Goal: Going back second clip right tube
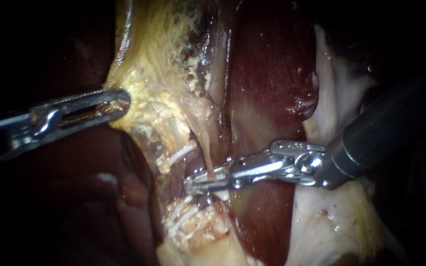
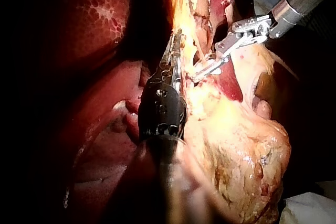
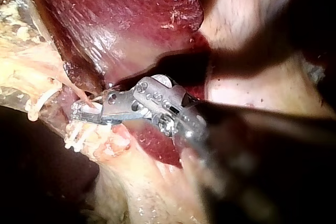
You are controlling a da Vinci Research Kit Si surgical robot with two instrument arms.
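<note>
Tensioning tissue (image 1: 146,74) for exposure, left claw (image 1: 120,103) is gripping it; right claw (image 1: 193,182) is gaping slightly astride tube (image 1: 202,150).

No text, label or number can be read anywhere

**Tight at the tip, free along the shaft**

The right instrument (image 1: 190,184), jaws parted, has the thin tube (image 1: 207,166) between them. White clips (image 1: 179,154) crowd either side of its tip, and the liver (image 1: 272,74) lies under it. Back along its shaft nothing crosses (only dark space). The left instrument (image 1: 120,102), clamped on yellow tissue (image 1: 146,64), stands well apart.
</note>
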